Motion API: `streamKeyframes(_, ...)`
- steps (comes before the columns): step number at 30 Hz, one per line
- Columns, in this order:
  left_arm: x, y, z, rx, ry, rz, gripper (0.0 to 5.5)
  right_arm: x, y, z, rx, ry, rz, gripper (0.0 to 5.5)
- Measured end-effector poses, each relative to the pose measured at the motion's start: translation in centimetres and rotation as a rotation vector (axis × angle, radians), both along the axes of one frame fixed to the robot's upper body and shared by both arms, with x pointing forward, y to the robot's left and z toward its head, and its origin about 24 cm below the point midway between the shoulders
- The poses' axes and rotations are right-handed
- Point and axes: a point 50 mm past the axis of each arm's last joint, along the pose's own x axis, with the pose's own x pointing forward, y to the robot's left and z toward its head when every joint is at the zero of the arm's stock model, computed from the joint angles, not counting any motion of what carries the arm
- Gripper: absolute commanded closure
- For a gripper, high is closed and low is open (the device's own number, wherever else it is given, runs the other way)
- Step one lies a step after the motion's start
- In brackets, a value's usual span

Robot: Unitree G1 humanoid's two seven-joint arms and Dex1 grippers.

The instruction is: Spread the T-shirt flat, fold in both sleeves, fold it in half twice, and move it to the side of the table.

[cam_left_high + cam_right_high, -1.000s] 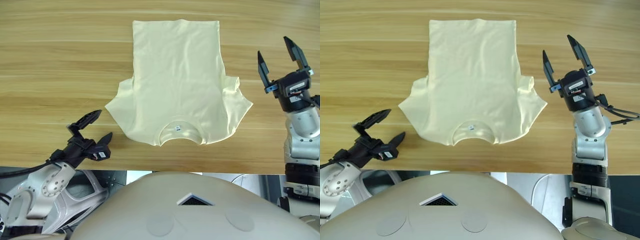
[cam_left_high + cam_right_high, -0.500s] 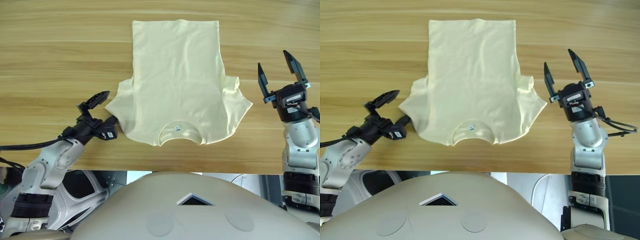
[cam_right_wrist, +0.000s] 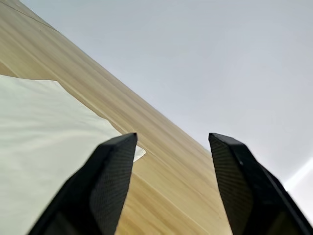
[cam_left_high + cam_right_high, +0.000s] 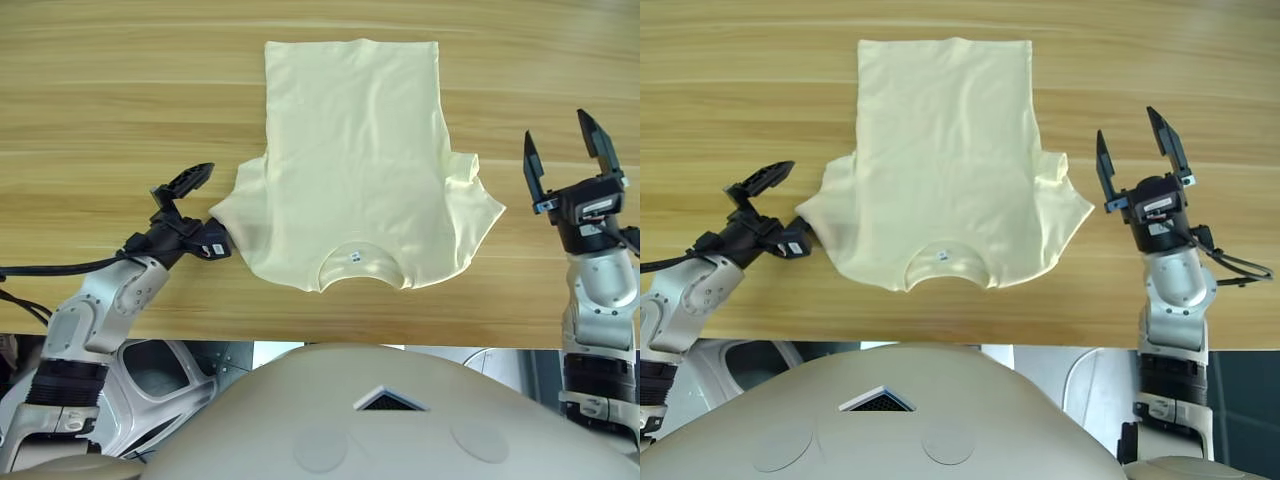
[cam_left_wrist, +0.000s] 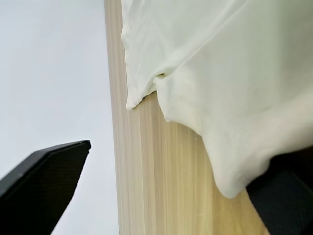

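Since the pale yellow T-shirt (image 4: 350,170) already lies flat mid-table, collar toward the near edge and hem toward the far edge, you look set for the sleeve folds. Its left sleeve (image 4: 240,205) juts out rumpled. Your left gripper (image 4: 200,215) sits at the sleeve's tip with jaws parted and nothing clamped; one finger seems slipped under the cloth, though the wrist view leaves that unsure. Your right gripper (image 4: 556,132) stands partly open and empty, near the right sleeve (image 4: 478,205) but apart from it, probably kept clear for its own fold. The table (image 4: 120,100) is wood-grained, and past its near edge your own beige body and some grey floor show.
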Motion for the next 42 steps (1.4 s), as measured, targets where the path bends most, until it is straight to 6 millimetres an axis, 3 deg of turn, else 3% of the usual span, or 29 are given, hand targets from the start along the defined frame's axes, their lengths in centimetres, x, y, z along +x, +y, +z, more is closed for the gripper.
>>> streamKeyframes(20, -0.8, 0.0, -1.2, 0.039, 0.067, 0.003, 4.00, -0.2, -0.3, 0.4, -0.005, -0.008, -0.016, 2.81)
streamKeyframes(30, -0.5, 0.2, -0.9, 0.062, 0.055, 0.013, 5.34, -0.5, -0.6, 0.6, -0.011, -0.005, -0.033, 2.81)
streamKeyframes(42, -0.6, -0.2, -0.9, 0.042, 0.034, 0.007, 5.48, -0.7, -0.7, 0.4, -0.018, 0.011, -0.024, 2.81)
